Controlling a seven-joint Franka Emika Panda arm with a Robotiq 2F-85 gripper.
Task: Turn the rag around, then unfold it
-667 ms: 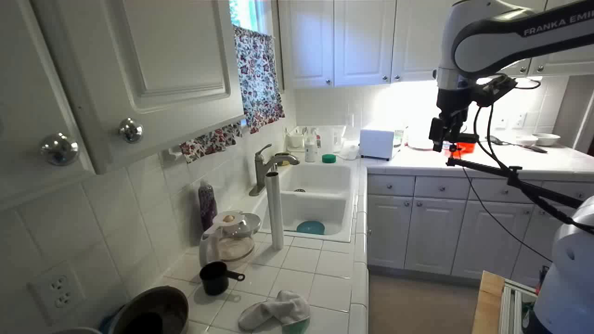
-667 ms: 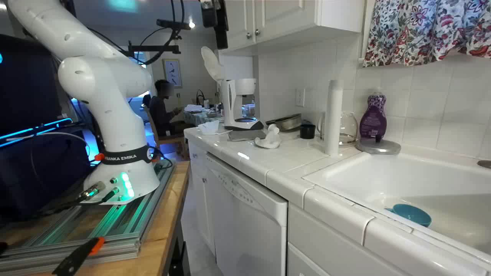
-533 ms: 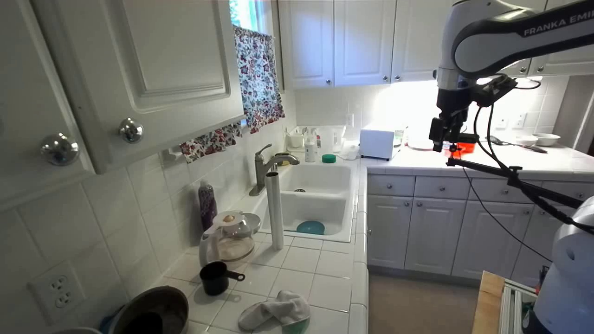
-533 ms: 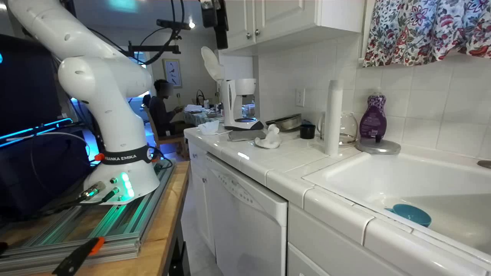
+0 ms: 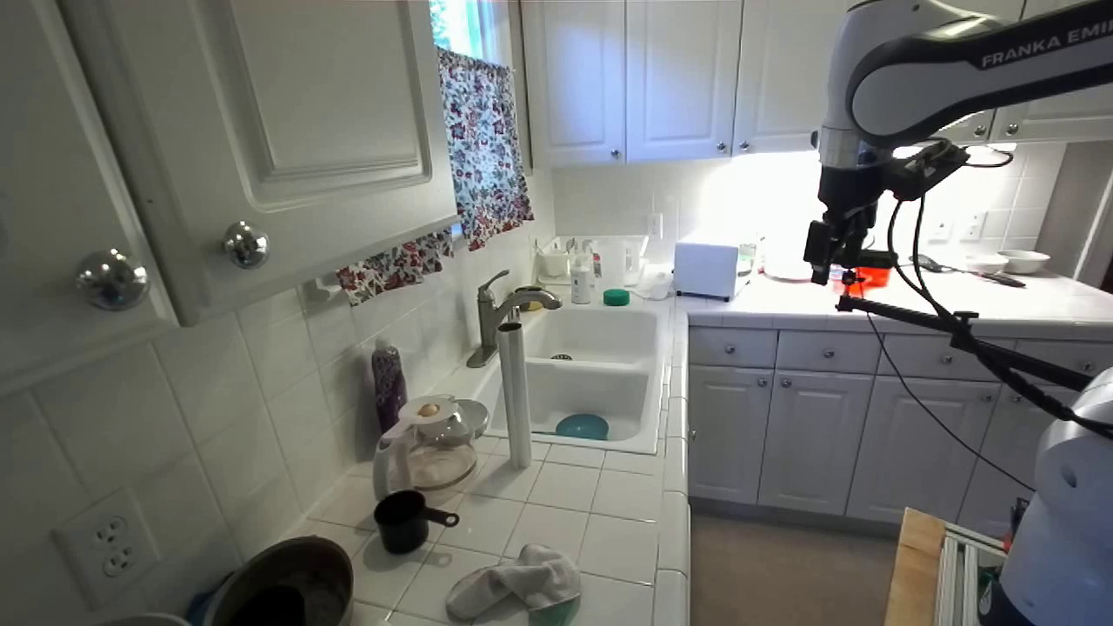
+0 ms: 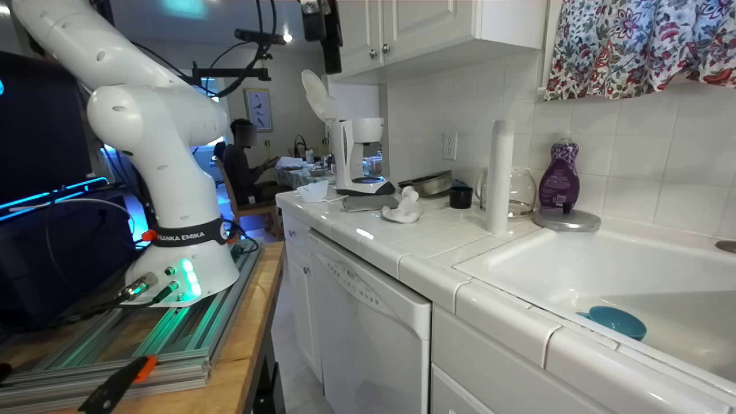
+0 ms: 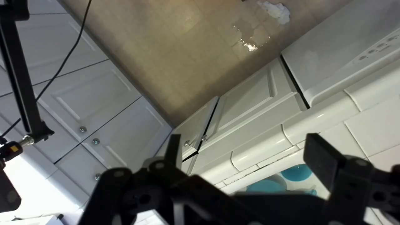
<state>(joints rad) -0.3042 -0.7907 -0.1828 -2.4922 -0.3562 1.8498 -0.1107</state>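
In an exterior view, a black long-handled cup (image 5: 402, 525) stands on the white-tiled desk (image 5: 565, 487); right of it the rag (image 5: 539, 577) lies crumpled, whitish folds bunched, mint-green at one end; farther right, my pincer (image 7: 243, 146) gapes wide and empty.

There's the rag (image 5: 522, 584) on the cntr (image 5: 626, 543), front in an exterior view, w/ the mug (image 5: 402, 523) just behind it, bit to the L! Next back, the carafe (image 5: 443, 462); tube (image 5: 517, 409) on its R by the sink (image 5: 600, 391), cup (image 5: 583, 426) in it. Behind the carafe, soap btl (image 5: 389, 387) by the wall (image 5: 287, 435). And in an exterior view, coffee mkr (image 6: 348, 158) stands behind & L of the rag, pan (image 6: 434, 185) behind & R, lid (image 6: 566, 220) before the soap btl.
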